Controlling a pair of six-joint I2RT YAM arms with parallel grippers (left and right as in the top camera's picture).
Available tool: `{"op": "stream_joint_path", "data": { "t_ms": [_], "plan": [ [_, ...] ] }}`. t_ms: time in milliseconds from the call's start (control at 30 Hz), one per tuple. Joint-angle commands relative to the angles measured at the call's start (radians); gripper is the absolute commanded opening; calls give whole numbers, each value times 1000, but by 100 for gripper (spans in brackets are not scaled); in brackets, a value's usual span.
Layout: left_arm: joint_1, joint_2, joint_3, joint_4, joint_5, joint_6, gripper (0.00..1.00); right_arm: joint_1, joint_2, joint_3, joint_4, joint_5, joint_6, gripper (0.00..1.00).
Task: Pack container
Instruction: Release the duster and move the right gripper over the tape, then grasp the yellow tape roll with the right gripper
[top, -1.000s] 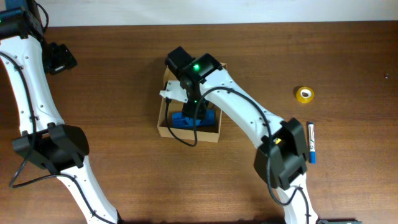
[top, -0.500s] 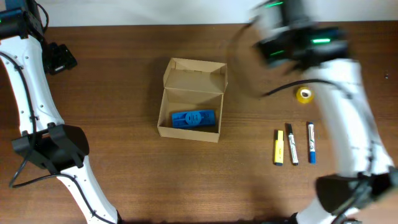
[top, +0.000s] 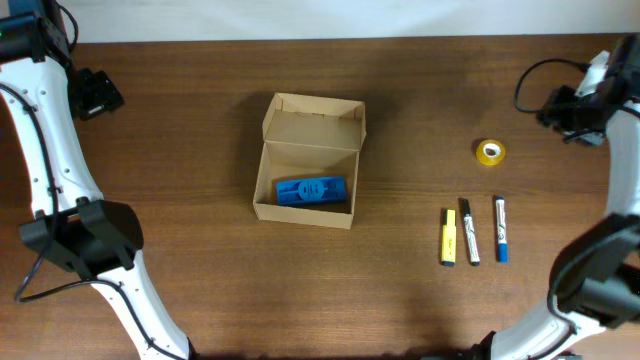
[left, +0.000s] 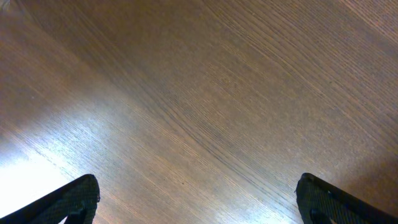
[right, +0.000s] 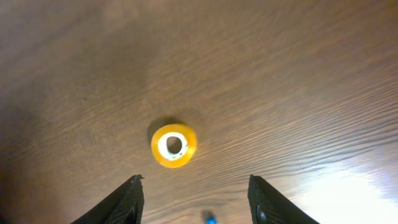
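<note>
**Right gripper hung over the tape roll, box sat open well off to its side**

The right gripper (right: 194, 182) is seen with its fingers partly spread and nothing held between them. A yellow tape roll (right: 173, 145) lies on the wooden table (right: 311, 74) just ahead of the fingertips, untouched. The left gripper (left: 198, 186) is spread wide over bare wood, also empty.

The cardboard box (top: 312, 128) is found well apart from both, roughly between the two grippers, with its lid flap laid back and a blue item (top: 311, 190) lying inside. Three markers (top: 468, 231) are lined up near the right gripper, on the side toward its arm's base.

Handling-wise, tbh: the box is probably light and thin-walled, so it'd likely get dented or skidded by a hard pinch. The matte card shouldn't be slippery, and the lid looks floppy at the hinge. A grip is best taken on a side wall near a corner, where it's likely stiffest, or the lid's free edge can be nudged when closing is called for.
</note>
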Motion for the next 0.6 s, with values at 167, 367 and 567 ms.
{"op": "stream_joint_path", "data": {
  "t_ms": [167, 367, 567],
  "plan": [
    [5, -24, -7, 0, -8, 15, 100, 64, 175, -8, 17, -50, 124, 53],
    [5, -24, -7, 1, -8, 15, 100, 71, 267, -8, 27, -48, 163, 49],
    [5, -24, -7, 1, -8, 15, 100, 70, 301, -8, 26, -36, 163, 47]
  ]
}}
